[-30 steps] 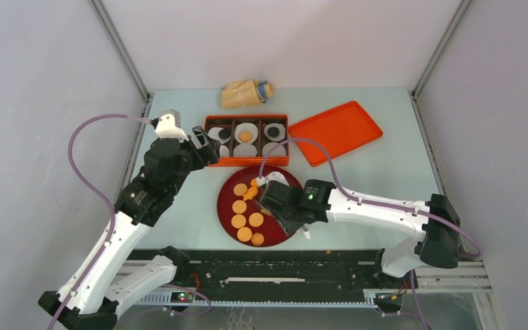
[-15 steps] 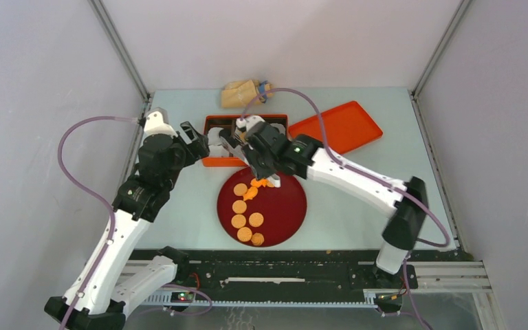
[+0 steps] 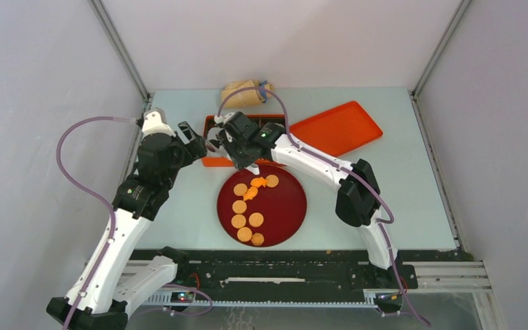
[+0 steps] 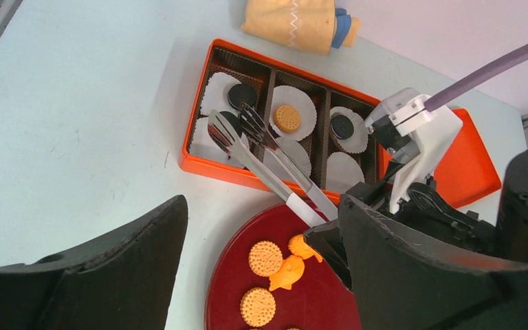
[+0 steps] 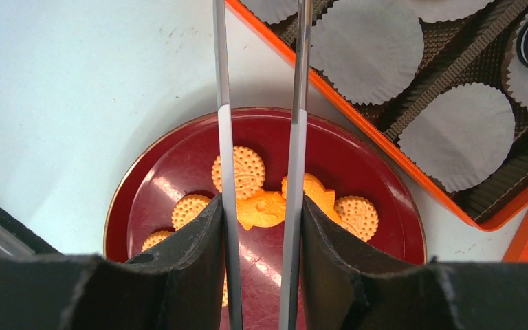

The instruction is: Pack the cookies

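Cookies (image 5: 247,172): tan rounds and orange shapes on the red plate (image 3: 289,216); a few sit in the box (image 4: 199,163) just behind the plate.
Handling: light, stiff and crumbly, so pinch gently across the edges.
Right gripper (image 5: 261,206): clamped on tongs (image 4: 268,165).
Left gripper (image 4: 262,206): spread wide, empty.
Change: tongs have swung from over the plate to behind it.

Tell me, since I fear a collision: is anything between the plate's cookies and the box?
Yes, the right claw with its tongs. The cookies lie on the plate right beside the open box; only the tongs held in the right claw reach over it.
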